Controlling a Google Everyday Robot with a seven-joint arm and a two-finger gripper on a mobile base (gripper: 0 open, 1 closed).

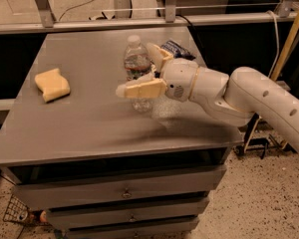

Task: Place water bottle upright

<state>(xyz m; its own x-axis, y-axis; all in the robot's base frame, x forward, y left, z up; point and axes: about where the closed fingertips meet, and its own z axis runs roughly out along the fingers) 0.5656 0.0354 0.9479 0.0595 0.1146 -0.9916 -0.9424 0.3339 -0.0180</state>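
The water bottle (137, 63) is a small clear ribbed bottle with a white cap and a coloured label band. It stands upright on the grey table (79, 123), right of centre. My gripper (136, 69) reaches in from the right on a white arm (249, 96) and is open, with the bottle between its two tan fingers. The near finger (139, 89) sits in front of the bottle's lower half. The far finger (157, 54) is behind and to the right of the bottle. Neither finger visibly presses on the bottle.
A yellow sponge (52, 84) lies at the table's left side. A dark blue snack bag (176, 48) lies behind the gripper near the back right edge. Drawers (124, 193) are below the tabletop. A metal rail (139, 21) runs behind the table.
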